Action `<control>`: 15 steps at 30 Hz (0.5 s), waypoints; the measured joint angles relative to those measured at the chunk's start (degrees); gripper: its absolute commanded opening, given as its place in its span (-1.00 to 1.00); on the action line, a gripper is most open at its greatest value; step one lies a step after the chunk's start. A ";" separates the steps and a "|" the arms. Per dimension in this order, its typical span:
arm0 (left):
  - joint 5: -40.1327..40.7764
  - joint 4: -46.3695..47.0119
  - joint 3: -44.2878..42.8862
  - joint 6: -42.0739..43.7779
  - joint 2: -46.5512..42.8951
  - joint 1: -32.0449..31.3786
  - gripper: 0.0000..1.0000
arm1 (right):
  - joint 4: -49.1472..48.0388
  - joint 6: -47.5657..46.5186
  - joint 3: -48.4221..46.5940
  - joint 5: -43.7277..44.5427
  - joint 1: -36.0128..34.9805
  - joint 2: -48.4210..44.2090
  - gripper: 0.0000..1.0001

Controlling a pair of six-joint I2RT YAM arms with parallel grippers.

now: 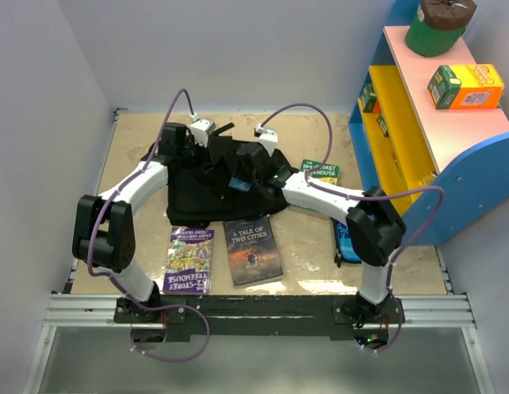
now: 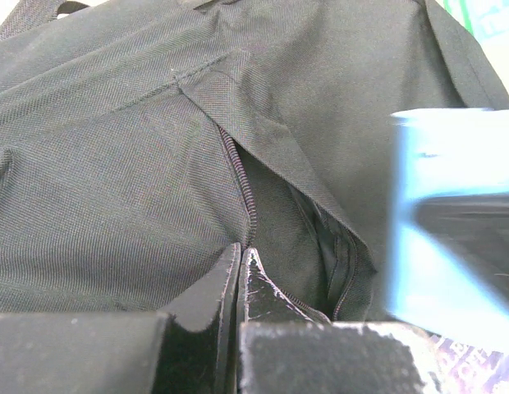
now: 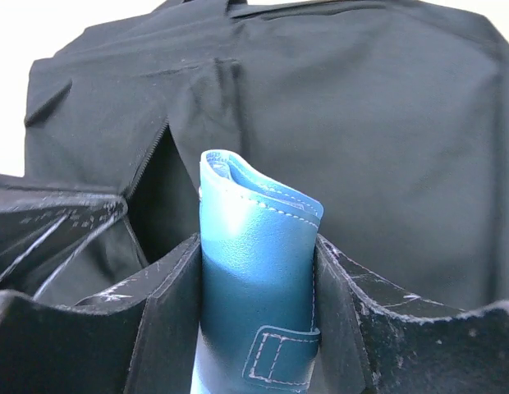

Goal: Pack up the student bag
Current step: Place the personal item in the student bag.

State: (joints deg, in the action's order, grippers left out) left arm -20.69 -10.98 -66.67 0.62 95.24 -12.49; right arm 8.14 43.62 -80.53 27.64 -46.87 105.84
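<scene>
Counter [image 1: 312, 246]: sandy top, walled in white, carrying everything below.

Shelf unit [image 1: 435, 131]: blue, yellow and pink, standing along the right side. A green tub with a brown lid [image 1: 439, 25] and an orange-and-green carton [image 1: 464, 86] sit on its pink top.

Backpack [image 1: 197, 193]: black fabric, lying flat at the middle of the counter towards the back. Its zip is parted and dark lining shows in the gap.

Left gripper [image 2: 240, 254]: at the backpack's zip opening, fingers pressed together on the edge of the fabric where the zip teeth run in.

Right gripper [image 3: 254, 246]: just above the backpack beside the opening, pinching a blue pouch between its two pads.

Tale of Two Cities book [image 1: 253, 250]: dark cover, flat on the counter just in front of the backpack.

Purple Treehouse book [image 1: 190, 258]: flat, just left of the dark one.

Green Treehouse book [image 1: 320, 171]: to the right of the backpack, partly under the right arm.

Pencil case [image 1: 346, 242]: blue and black, mostly hidden beneath the right arm's elbow.

Blue pouch [image 3: 246, 213]: soft, stitched, standing upright in the gripper, with a small strap low on its face.
</scene>
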 measured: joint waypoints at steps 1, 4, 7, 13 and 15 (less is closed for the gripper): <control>-0.02 -0.28 -0.20 -0.02 0.00 0.04 -1.00 | -0.81 -0.24 -0.98 0.13 -0.22 1.68 0.04; -0.15 -0.79 -0.68 -0.02 0.00 0.11 -1.00 | -2.95 -0.63 -3.45 0.35 -0.81 6.03 0.06; -0.24 -0.96 -0.74 -0.02 0.04 0.22 -1.00 | -4.02 -1.01 -5.77 0.42 -1.42 9.79 0.07; -0.72 -1.05 -0.74 -0.04 0.63 0.52 -1.00 | -6.51 -3.30 -9.11 2.14 -3.02 14.45 0.46; -0.83 -1.14 -0.74 -0.02 0.63 0.52 -1.00 | -6.97 -4.15 -10.03 2.60 -3.45 15.37 0.55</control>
State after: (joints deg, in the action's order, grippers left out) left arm -21.52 -12.12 -67.42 0.60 95.88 -11.97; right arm 1.17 39.46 -90.56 30.24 -50.33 121.21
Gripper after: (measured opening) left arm 0.016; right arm 0.702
